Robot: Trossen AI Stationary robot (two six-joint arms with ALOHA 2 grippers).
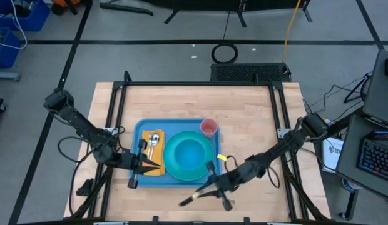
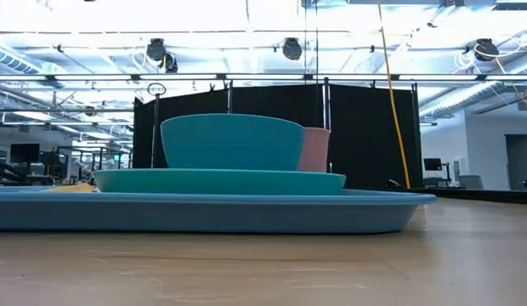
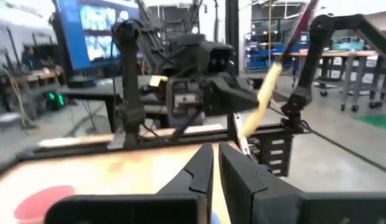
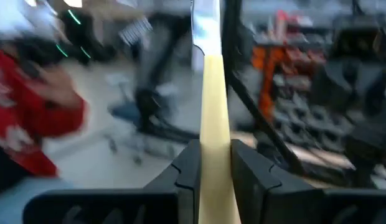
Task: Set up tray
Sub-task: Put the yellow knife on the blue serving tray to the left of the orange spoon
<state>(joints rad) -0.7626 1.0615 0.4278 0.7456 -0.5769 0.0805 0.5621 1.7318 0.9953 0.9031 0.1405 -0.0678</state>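
Observation:
The light-blue tray (image 1: 136,134) (image 2: 246,212) lies mid-table. On it a teal bowl (image 1: 189,154) (image 2: 234,140) stands on a teal plate (image 1: 171,167) (image 2: 221,180), with a pink cup (image 1: 208,127) (image 2: 315,149) at the far right corner. An orange napkin (image 1: 148,139) at the tray's left bears metal cutlery (image 1: 154,140). My left gripper (image 1: 155,166) (image 3: 215,171) hovers shut over the napkin's near edge, holding nothing. My right gripper (image 1: 211,184) (image 4: 211,165) is off the tray's near right corner, shut on a knife (image 1: 191,198) (image 3: 264,99). My right gripper pinches the knife's cream handle (image 4: 213,149) between its two fingers. The fingers lie about level and along the knife, pointing toward the table's near left. The handle and blade (image 4: 204,22) stick straight out ahead of the fingertips, lifted clear of the table.
Bare wood lies right of the tray (image 1: 256,137) and along the far edge. A black frame (image 1: 200,82) borders the table. The wrist views show racks, screens and a figure in red (image 4: 31,118) beyond the table.

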